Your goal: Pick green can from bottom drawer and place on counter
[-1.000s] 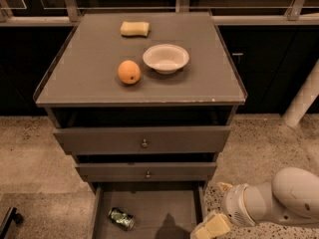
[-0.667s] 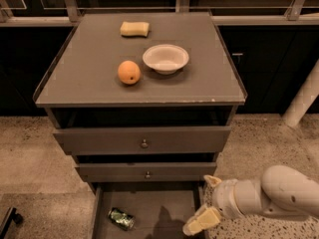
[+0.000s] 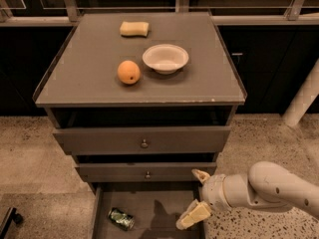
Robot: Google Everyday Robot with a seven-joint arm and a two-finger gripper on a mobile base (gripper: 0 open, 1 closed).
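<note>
Bottom drawer (image 3: 152,207), one green can (image 3: 121,219), one spread claw (image 3: 190,198) at right

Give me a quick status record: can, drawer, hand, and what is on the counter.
green can: lying on its side on the floor of the bottom drawer, left part
bottom drawer: pulled open
hand: over the drawer's right side, to the right of the can, fingers spread, holding nothing
hand to can: apart, no contact
counter: holds an orange, a white bowl and a yellow sponge
task state: can not yet picked up
</note>
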